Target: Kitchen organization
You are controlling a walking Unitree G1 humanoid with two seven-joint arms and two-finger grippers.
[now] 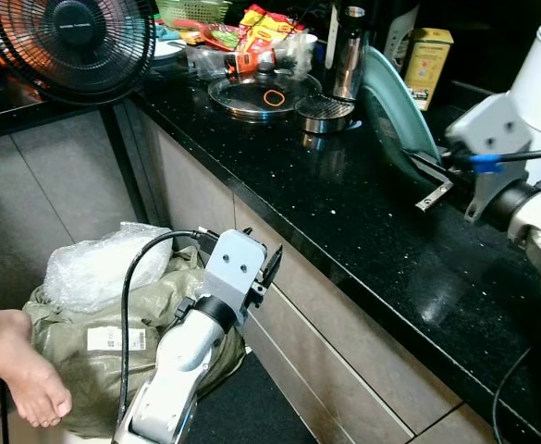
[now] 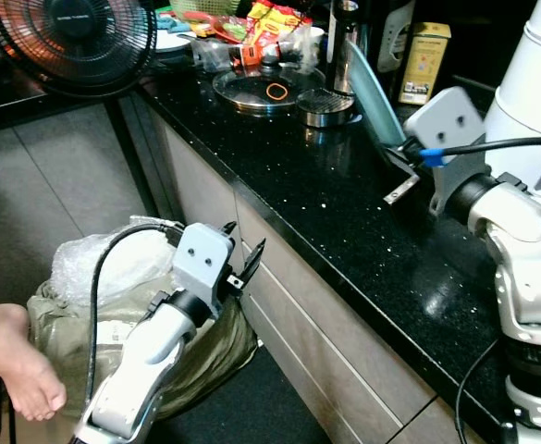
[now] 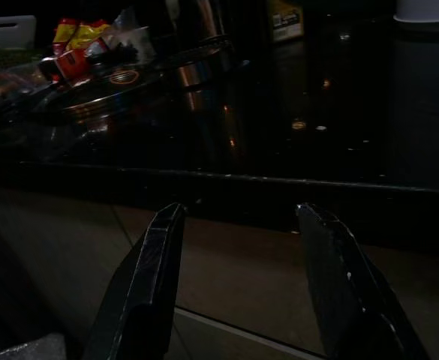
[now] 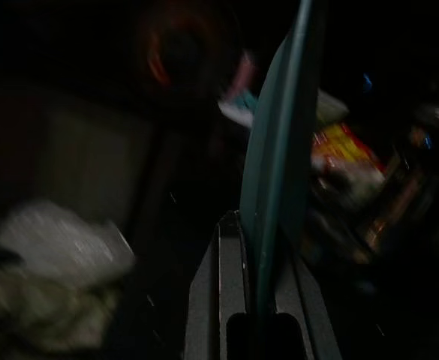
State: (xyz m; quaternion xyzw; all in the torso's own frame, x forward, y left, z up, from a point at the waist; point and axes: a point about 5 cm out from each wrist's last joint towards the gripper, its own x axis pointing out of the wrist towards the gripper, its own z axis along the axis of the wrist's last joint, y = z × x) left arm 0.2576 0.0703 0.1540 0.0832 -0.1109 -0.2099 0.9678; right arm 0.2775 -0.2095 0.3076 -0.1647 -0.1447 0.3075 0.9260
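Observation:
A teal plate [image 1: 395,116] stands on edge, tilted, over the black stone counter [image 1: 372,245]. My right gripper [image 1: 429,182] is shut on its lower rim, and the right wrist view has the plate [image 4: 279,150] rising from between the two fingers [image 4: 230,285]. My left gripper [image 1: 272,264] hangs open at about the height of the counter's edge, in front of the beige drawer fronts [image 1: 344,342], with nothing between its fingers [image 3: 148,270].
At the counter's far end lie a glass lid [image 1: 263,94], a steel strainer [image 1: 325,113], a steel flask [image 1: 349,46], a yellow box [image 1: 427,60] and snack packets [image 1: 261,28]. A black fan [image 1: 71,42] stands far left. A green bag [image 1: 113,319] and a person's foot [image 1: 16,365] are on the floor.

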